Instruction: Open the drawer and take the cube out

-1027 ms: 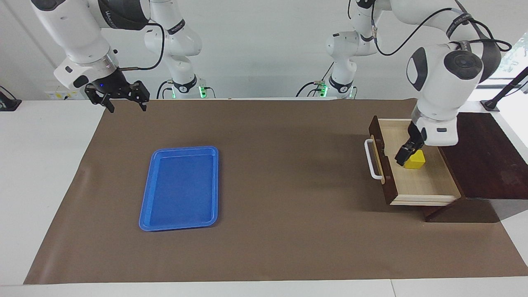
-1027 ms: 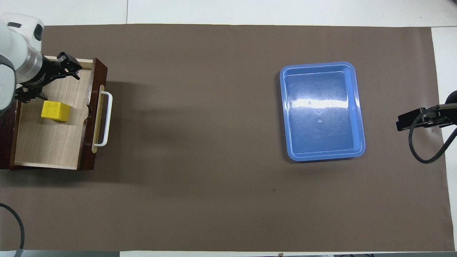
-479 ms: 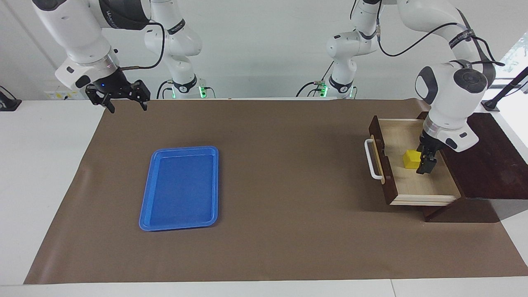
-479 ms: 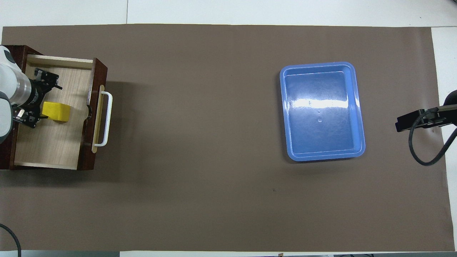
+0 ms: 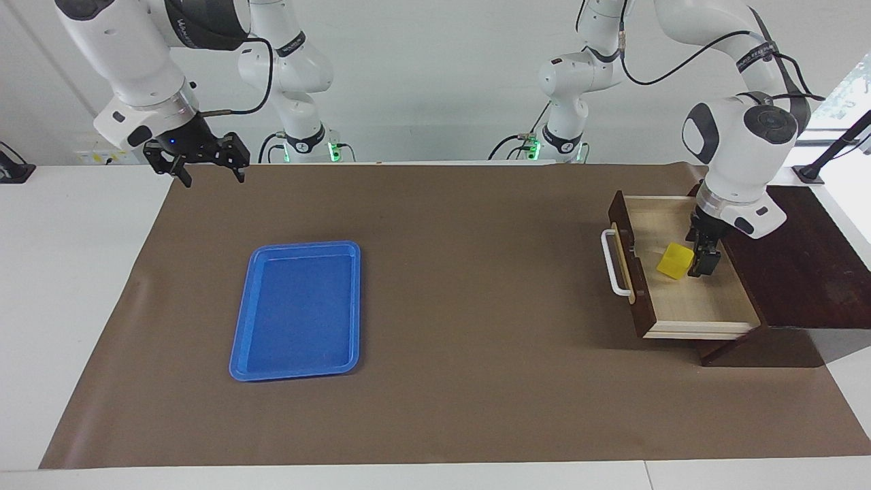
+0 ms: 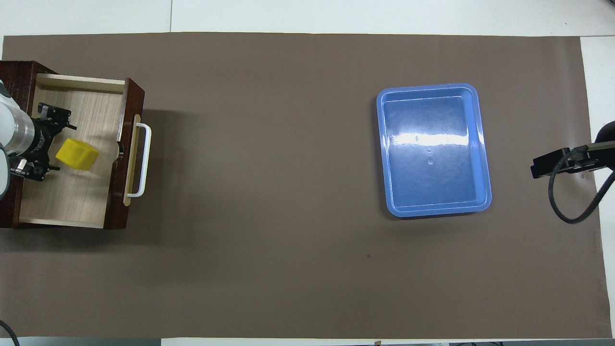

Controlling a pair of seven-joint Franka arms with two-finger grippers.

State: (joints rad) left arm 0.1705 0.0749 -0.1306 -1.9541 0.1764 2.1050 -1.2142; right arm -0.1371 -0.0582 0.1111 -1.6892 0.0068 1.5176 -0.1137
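The cube (image 5: pixel 675 261) sat tilted inside the pulled-out drawer (image 5: pixel 687 309) at the left arm's end of the surface. The left gripper (image 5: pixel 702 262) was down in the drawer just beside it, jaws wide, holding nothing. The right gripper (image 5: pixel 204 163) waited with jaws wide over the brown mat's (image 5: pixel 463 272) edge, the blue tray (image 5: pixel 299 309) well apart.

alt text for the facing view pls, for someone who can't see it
The left gripper, open, is down inside the pulled-out drawer, right beside a tilted yellow cube on the drawer floor. The right gripper waits, open, in the air over the other end of the brown mat, where an empty blue tray lies.
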